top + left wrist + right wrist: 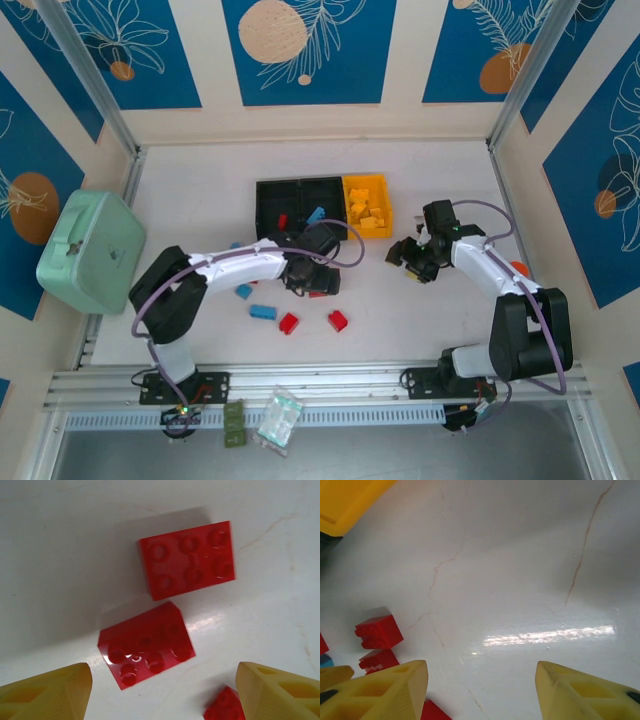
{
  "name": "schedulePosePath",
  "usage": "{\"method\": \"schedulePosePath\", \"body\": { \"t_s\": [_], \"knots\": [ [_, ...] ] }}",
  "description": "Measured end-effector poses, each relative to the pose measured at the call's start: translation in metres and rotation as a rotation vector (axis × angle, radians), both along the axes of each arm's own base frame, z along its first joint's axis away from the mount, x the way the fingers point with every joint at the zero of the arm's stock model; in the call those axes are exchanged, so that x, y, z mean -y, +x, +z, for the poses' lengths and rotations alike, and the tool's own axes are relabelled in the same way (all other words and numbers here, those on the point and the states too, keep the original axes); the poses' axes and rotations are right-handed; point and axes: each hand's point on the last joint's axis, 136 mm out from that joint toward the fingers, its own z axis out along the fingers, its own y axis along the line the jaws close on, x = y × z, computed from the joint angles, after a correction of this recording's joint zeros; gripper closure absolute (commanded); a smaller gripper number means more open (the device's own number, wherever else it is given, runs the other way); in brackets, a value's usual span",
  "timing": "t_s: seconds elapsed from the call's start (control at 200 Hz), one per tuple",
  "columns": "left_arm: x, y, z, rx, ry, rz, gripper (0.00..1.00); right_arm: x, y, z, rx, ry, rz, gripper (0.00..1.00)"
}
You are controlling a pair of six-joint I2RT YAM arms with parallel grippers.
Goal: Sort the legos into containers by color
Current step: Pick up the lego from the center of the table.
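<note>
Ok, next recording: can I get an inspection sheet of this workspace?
Surface: white table, faint hairline marks.
Job's things: yellow bin holds yellow bricks; black bins hold a red brick and a blue brick; loose legos, red and blue, beside the left arm.
Clutter: mint-green case at left; plastic bag on front rail.
Grippers: left gripper open above red bricks; right gripper open above bare table.
Cables: purple cables along both arms.
Surroundings: blue leaf-patterned panels.
</note>
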Motion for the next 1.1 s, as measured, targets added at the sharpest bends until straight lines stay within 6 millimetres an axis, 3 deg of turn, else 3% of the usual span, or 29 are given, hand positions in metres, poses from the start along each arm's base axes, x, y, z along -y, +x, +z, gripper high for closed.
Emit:
{"method": "schedulePosePath", "body": {
  "t_s": [0.27, 0.53, 0.77, 0.93, 1.101],
  "knots": [
    [0.002, 0.008, -0.013, -0.011, 0.08, 0.013, 0.28, 0.001, 0.009, 0.005, 0.036, 0.028, -0.012, 0.41],
    [0.005, 0.01, -0.023, -0.027, 0.11, -0.008, 0.53, 0.003, 0.011, 0.004, 0.042, 0.034, -0.022, 0.42],
    [0.003, 0.01, -0.021, -0.021, 0.115, -0.012, 0.55, 0.003, 0.011, 0.003, 0.04, 0.042, -0.025, 0.42],
    [-0.005, 0.011, -0.002, 0.018, 0.097, -0.001, 0.55, -0.012, 0.004, 0.006, 0.05, 0.073, 0.028, 0.42],
    [-0.02, 0.022, 0.036, 0.092, 0.04, 0.022, 0.55, -0.048, -0.012, 0.016, 0.086, 0.129, 0.153, 0.41]
  ]
}}
